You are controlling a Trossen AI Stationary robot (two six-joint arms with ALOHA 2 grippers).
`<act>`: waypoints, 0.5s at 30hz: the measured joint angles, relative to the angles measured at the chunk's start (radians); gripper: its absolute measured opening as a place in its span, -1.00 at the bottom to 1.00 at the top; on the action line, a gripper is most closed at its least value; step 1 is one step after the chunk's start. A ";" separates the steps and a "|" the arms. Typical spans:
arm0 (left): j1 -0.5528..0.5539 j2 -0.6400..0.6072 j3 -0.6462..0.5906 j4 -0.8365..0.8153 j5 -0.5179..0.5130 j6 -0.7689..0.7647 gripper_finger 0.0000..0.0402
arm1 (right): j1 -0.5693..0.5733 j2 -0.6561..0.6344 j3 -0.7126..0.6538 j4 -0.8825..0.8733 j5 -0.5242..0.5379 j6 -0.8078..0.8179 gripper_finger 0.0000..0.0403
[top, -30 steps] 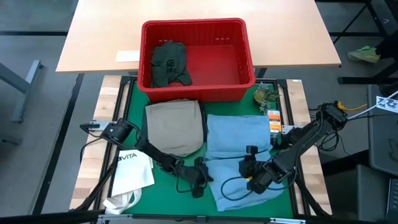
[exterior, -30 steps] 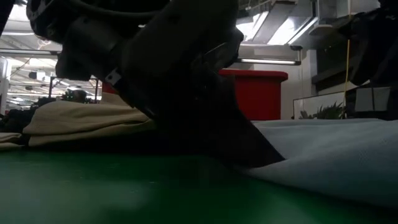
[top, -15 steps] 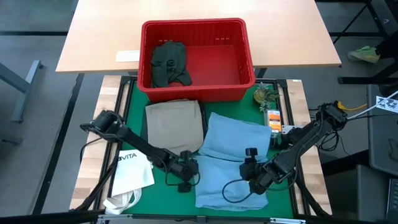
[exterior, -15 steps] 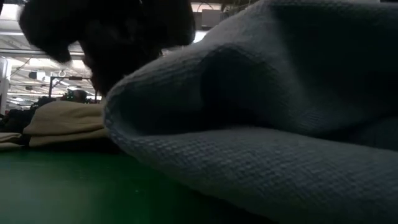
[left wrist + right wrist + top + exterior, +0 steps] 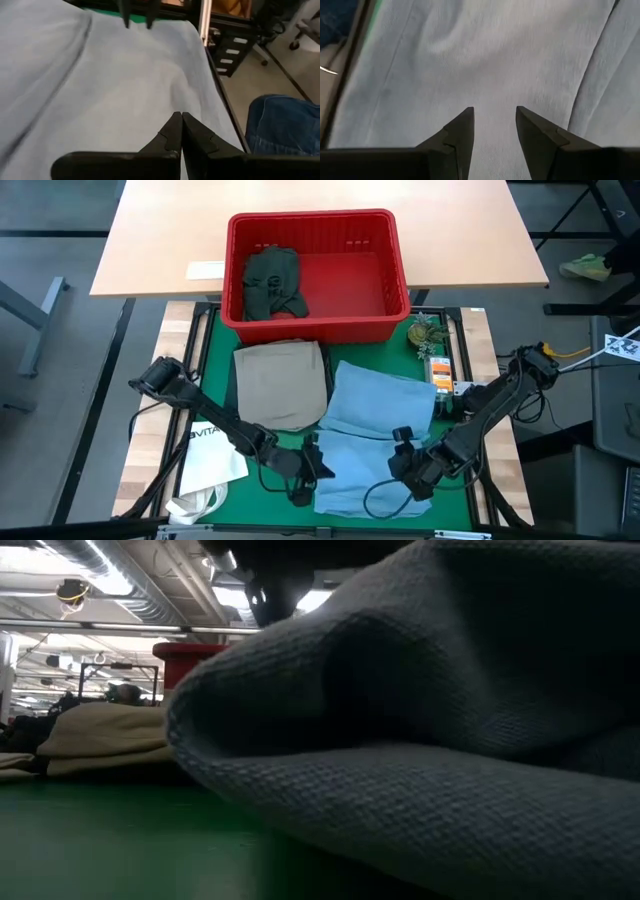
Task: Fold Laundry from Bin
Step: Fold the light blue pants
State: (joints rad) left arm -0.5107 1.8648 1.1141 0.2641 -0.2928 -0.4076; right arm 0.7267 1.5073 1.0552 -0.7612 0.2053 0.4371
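A green mat (image 5: pixel 215 345) covers the work table, a pale wooden desk (image 5: pixel 310 225) sits beyond it, and the low view looks past the cloth into a lit hall with ceiling lamps. On the far edge of the mat stands the red bin (image 5: pixel 318 275), and there's a dark green piece (image 5: pixel 272 282) bunched in its left half. Just in front of the bin lies the folded khaki trousers (image 5: pixel 280 382), and beside them on the right the light blue jeans (image 5: pixel 375 435), spread toward the near edge of the mat. Down low at the jeans' near-left edge is the left gripper (image 5: pixel 322 465), fingers (image 5: pixel 172 135) pressed tightly together with nothing seen between them, tip resting over the blue cloth in the left wrist view. To its right, across the same garment, the right gripper (image 5: pixel 410 470) hovers over the jeans with its fingers (image 5: pixel 462 127) apart, pale fabric showing in the gap between them, no cloth pinched. The low view is nearly filled by a thick fold of the jeans right at the lens, with the khaki pile off to the side. Left of the left gripper, a white tote (image 5: pixel 212 455) lies on the mat's near-left corner.
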 joint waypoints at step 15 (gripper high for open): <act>-0.016 0.221 0.000 0.233 0.153 -0.083 -1.00 | 0.026 0.007 -0.178 0.001 0.064 0.112 -0.27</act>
State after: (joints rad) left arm -0.5262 2.0858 1.1137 0.4973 -0.1402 -0.4904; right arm 0.7525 1.5146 0.8775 -0.7599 0.2691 0.5488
